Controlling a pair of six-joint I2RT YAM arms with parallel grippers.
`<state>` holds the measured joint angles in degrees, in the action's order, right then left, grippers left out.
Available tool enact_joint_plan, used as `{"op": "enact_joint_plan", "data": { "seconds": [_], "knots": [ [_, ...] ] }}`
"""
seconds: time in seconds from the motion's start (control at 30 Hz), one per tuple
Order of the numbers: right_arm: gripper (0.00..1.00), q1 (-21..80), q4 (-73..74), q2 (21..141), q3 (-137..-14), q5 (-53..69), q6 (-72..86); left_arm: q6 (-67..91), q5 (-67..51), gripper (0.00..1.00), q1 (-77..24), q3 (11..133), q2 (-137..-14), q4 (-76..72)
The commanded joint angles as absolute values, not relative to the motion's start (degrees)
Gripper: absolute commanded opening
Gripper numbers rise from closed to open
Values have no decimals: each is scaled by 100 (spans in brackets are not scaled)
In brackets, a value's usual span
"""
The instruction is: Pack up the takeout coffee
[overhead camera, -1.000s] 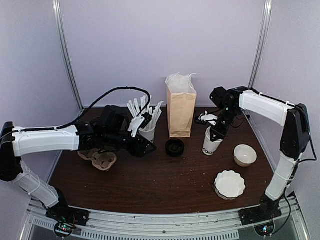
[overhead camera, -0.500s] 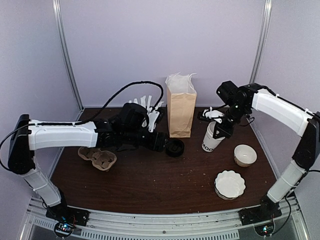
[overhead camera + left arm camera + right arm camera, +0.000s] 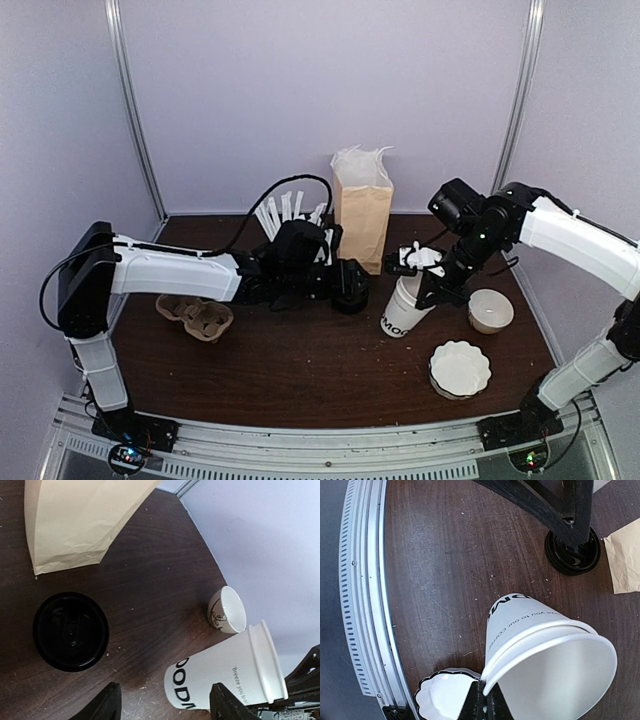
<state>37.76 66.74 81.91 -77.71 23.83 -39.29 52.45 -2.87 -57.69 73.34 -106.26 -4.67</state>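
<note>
The white cup (image 3: pixel 403 310), lidless, leans right of the middle of the table (image 3: pixel 300 370). Its printed base points toward the near left and its open mouth up and right, where the right gripper (image 3: pixel 482 700) pinches the rim. The black lid (image 3: pixel 71 631) lies flat just left of it, before the paper bag (image 3: pixel 362 215). The left gripper (image 3: pixel 165 705) hangs over the lid with fingers spread, and the left arm (image 3: pixel 170 275) is stretched low across the table.

One printed cup (image 3: pixel 401 311), one lid (image 3: pixel 71 631), one bag (image 3: pixel 362 226), two bowls (image 3: pixel 490 310).
</note>
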Motion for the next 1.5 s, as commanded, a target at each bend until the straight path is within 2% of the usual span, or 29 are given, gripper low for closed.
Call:
{"op": "enact_joint_plan", "data": {
  "seconds": [0.0, 0.33, 0.7, 1.47],
  "knots": [
    [0, 3918, 6447, 8295, -7809, 2428, -3889, 5606, -621, 63, -5864, 7548, -10775, -1203],
    [0, 4017, 6046, 8602, -7922, 2279, -3518, 5640, -763, 62, -6049, 7776, -11001, -981],
    [0, 4017, 5844, 8372, -7840, 2220, -3458, 5778, -852, 61, -6063, 7983, -11297, -748],
    [0, 4017, 5744, 8015, -7778, 1477, -3599, 5579, -279, 58, -6036, 8225, -11712, 326]
  ]
}}
